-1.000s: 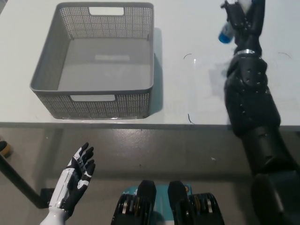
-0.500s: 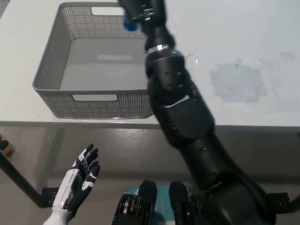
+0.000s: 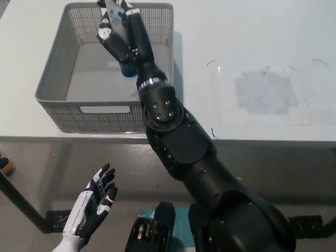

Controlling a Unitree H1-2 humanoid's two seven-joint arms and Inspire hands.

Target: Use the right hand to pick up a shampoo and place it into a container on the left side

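One step, the placing, is judged to be in hand: the black right hand point(image 3: 116, 29) is held over the grey perforated plastic basket point(image 3: 58, 79) at about eleven o'clock on the white surface point(image 3: 252, 37), its fingers point(image 3: 105, 32) closed around the white shampoo bottle with a blue cap point(image 3: 126, 69), which is carried cap-down above the basket's interior. What the next move is judged to call for is a lowering toward the basket floor and an opening of the grip. The white left hand point(image 3: 94, 202) is rested at seven o'clock, below the surface edge, with its fingers spread and nothing held.
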